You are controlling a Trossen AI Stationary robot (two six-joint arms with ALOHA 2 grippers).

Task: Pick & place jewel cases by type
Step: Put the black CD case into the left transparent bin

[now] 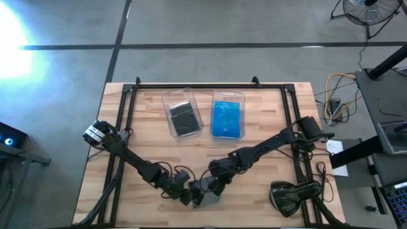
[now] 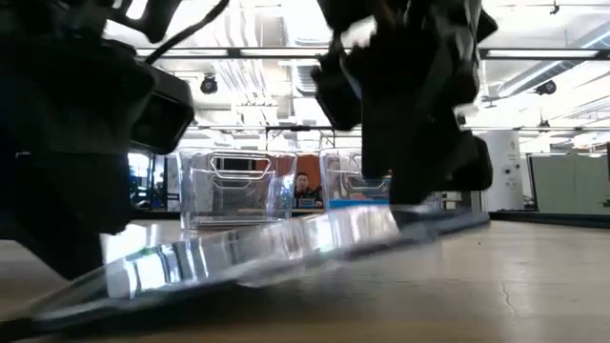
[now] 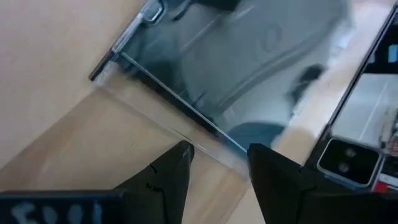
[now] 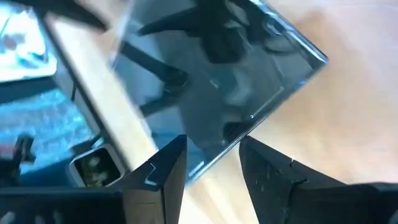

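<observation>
- Grippers meet at the tabletop's [image 1: 299,152] near edge: left gripper [image 1: 188,197] and right gripper [image 1: 213,184], fingers narrowly parted, each straddling an edge of one dark jewel case [image 1: 207,196].
- Tilted?
- Yes; probably best if one lets go before lifting.

A grey concrete floor [image 1: 210,25] crossed by dark lines fills the upper frame, a fan [image 1: 369,11] at upper right, and bright ceiling lights [image 2: 276,29] glare above.

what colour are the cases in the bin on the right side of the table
Bright translucent blue jewel cases, in the right-hand clear bin; seen best in the high view.
</observation>
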